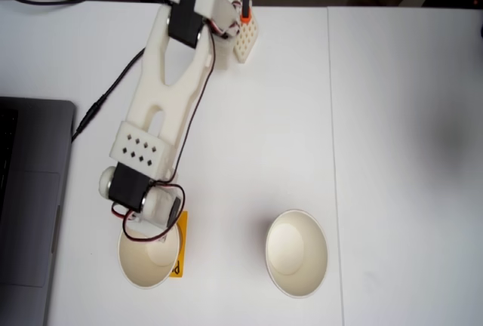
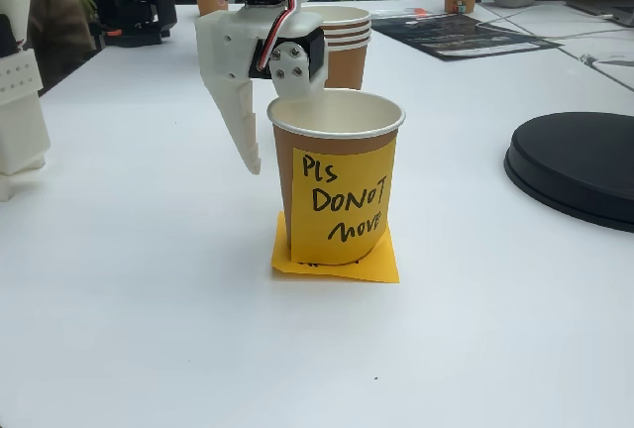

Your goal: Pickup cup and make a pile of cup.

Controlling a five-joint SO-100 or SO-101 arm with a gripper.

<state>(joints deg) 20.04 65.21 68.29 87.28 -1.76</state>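
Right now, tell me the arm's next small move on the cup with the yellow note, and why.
Probably close the fingers on the cup wall. In a fixed view one finger hangs just outside the cup's left side, slightly apart; the other is hidden, perhaps inside the rim.

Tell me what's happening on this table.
A single robot arm has its hand down at the rim of a paper cup. One finger hangs outside the wall; whether it has gripped yet is unclear. The cup bears a handwritten yellow sticky note and stands on the table, not lifted. A second cup sits apart from it in a fixed view, and some cups are already stacked.
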